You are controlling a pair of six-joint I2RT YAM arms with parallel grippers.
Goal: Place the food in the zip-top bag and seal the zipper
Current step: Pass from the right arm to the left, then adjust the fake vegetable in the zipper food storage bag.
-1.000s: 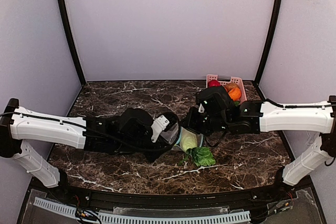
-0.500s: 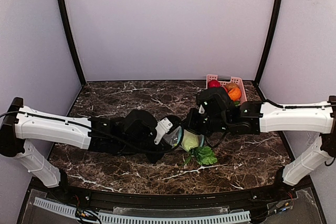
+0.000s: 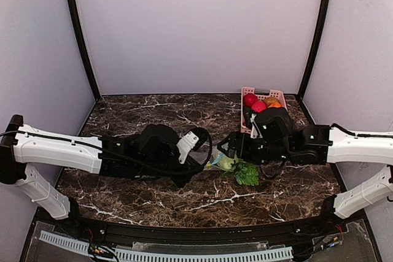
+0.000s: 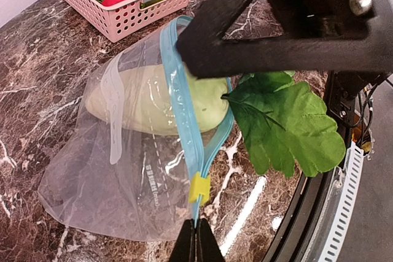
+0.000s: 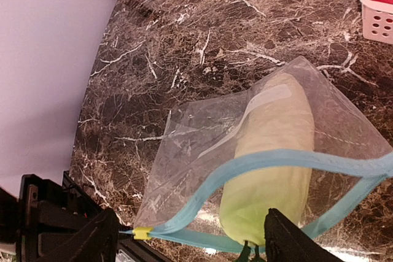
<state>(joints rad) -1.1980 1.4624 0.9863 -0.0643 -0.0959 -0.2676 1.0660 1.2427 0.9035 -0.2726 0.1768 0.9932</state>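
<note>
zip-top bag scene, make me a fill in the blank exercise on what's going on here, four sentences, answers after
1. The gourd lies ___ the zip-top bag.
2. The left pincer is ___ on the end of the zipper.
3. The leafy green sticks out on its stem, ___ the bag.
4. The basket holding the other produce is ___ in colour.
Missing words: inside; shut; outside; pink.

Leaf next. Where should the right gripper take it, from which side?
Take the leaf at its ruffled middle, probably from above, jaws across its width: it sticks out of the bag mouth on its stem, so a side approach would hit table or zipper.
</note>
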